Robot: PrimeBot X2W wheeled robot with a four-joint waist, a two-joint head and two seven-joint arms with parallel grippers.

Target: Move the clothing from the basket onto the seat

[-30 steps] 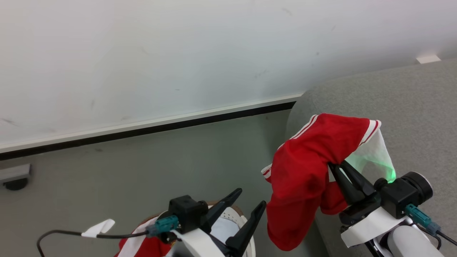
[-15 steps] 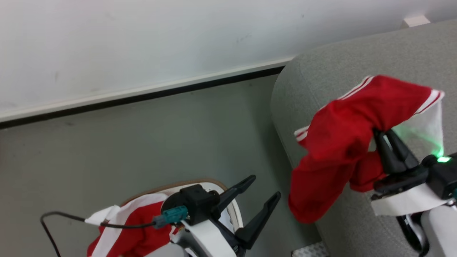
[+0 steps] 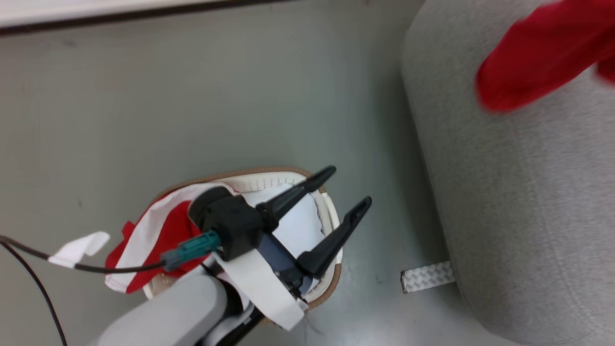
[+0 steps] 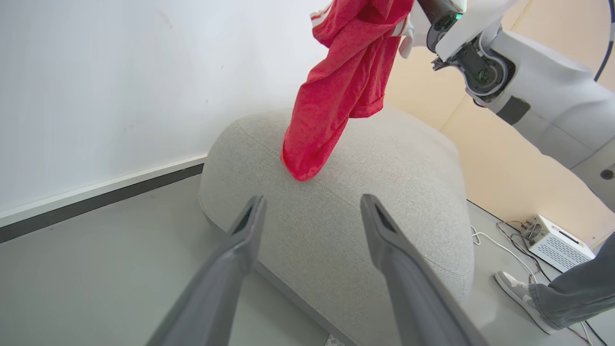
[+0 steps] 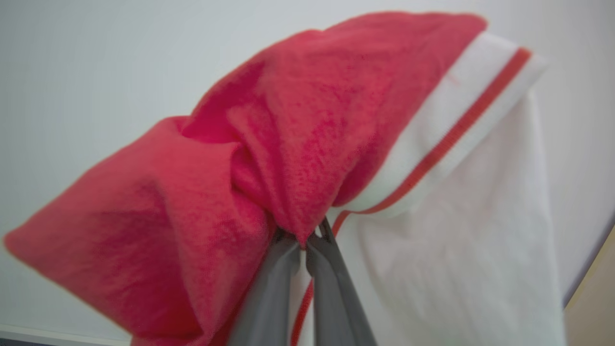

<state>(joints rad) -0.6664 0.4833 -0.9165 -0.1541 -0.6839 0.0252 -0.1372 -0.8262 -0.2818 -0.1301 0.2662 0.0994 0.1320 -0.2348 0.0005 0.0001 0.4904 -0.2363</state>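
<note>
Two garments: a red garment point(image 3: 538, 67) at far right, a red-and-white garment point(image 3: 153, 230) at near left. One basket point(image 3: 267, 182), one seat point(image 3: 519, 192), one tape strip point(image 3: 427, 277).

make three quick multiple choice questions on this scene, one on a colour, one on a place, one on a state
1. What colour is the rim band of the basket?
A blue B brown C black
2. Where does the held garment hang?
A in the basket B on a shelf C above the seat
3. The left gripper is:
A open, holding nothing B shut on cloth C shut on the rim

Answers: B, the head view shows a brown band. C, the left wrist view shows it dangling over the seat from the right gripper. A, its fingers are spread apart with nothing between them.
</note>
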